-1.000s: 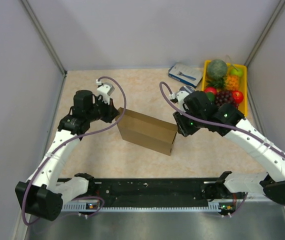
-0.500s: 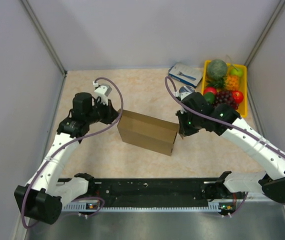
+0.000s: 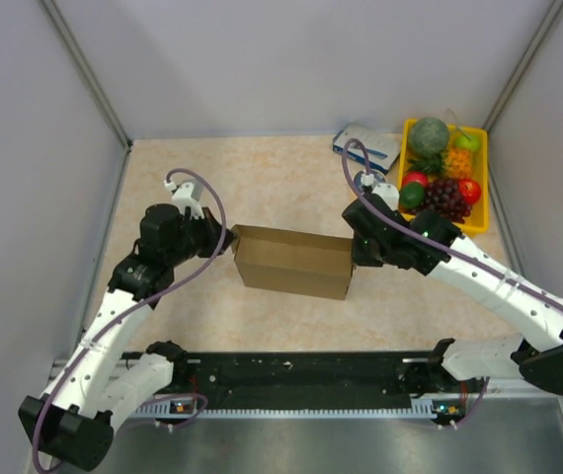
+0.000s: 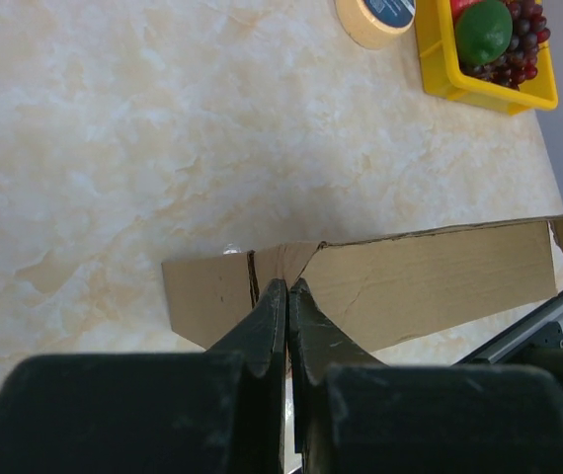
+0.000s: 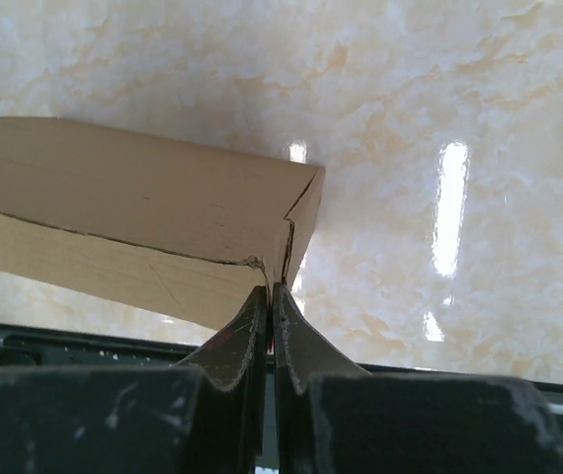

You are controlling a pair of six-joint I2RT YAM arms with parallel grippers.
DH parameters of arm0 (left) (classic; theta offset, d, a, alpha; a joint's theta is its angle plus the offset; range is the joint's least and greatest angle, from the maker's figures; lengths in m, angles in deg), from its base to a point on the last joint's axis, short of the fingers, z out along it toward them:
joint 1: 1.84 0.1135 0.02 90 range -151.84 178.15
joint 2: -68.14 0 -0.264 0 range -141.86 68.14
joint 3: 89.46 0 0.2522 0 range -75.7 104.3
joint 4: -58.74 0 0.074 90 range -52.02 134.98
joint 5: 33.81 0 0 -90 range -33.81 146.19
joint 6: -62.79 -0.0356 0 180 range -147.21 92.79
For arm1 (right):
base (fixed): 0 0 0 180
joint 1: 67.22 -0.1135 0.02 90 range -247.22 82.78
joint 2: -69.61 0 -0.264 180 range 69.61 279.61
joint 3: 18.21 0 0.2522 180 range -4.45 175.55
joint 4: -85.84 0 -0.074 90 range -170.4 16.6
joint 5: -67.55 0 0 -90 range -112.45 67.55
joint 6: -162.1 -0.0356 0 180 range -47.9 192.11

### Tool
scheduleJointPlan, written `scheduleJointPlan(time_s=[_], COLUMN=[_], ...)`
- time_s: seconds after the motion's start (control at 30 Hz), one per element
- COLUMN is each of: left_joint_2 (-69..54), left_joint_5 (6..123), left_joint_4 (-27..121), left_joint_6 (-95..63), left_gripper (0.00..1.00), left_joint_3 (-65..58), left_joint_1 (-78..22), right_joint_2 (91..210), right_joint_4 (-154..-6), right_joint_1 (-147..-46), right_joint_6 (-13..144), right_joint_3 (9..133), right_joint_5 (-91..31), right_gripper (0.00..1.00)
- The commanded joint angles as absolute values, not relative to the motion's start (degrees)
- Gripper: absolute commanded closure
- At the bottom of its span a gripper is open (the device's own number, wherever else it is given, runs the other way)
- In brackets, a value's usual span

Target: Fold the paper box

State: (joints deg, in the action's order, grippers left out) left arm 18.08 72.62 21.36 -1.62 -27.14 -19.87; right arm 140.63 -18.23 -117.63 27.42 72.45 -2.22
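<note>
The paper box (image 3: 293, 262), plain brown cardboard, is held up over the middle of the table as a long open sleeve, its length running left to right. My left gripper (image 3: 230, 237) is shut on the cardboard at its left end. In the left wrist view the fingertips (image 4: 287, 284) pinch a flap at the crease of the box (image 4: 430, 276). My right gripper (image 3: 353, 255) is shut on the right end. The right wrist view has its tips (image 5: 270, 289) closed on the corner edge of the box (image 5: 133, 197).
A yellow tray (image 3: 480, 188) of fruit sits at the back right, with a blue-and-white carton (image 3: 367, 146) to its left. A tape roll (image 4: 372, 15) lies near the tray (image 4: 459, 87). A black rail (image 3: 291, 380) runs along the near edge. Grey walls enclose the table.
The right gripper has closed on the box's right end. The box has turned from slanted to parallel with the near edge, and both arms have shifted with it.
</note>
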Motion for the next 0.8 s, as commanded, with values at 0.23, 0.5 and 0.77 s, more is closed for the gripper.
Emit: scheduleJointPlan(time_s=[0.23, 0.5, 0.77], left_joint_2=[23.3, 22.9, 22.8], left_joint_5=[68.9, 69.5, 69.0], left_joint_4=[24.8, 24.0, 22.5], left_joint_6=[4.6, 4.8, 6.5], left_gripper=[1.0, 1.0, 1.0], left_joint_3=[-29.8, -30.7, -30.5], left_joint_1=[-21.2, -21.3, -22.8], right_joint_2=[138.7, 138.0, 136.1], right_joint_4=[-19.3, -21.3, -29.0], right_joint_1=[-123.9, -124.2, -124.3], right_joint_6=[13.9, 16.2, 24.1], right_joint_3=[66.7, 63.8, 56.9], right_joint_5=[13.0, 14.9, 11.2], right_gripper=[1.0, 1.0, 1.0])
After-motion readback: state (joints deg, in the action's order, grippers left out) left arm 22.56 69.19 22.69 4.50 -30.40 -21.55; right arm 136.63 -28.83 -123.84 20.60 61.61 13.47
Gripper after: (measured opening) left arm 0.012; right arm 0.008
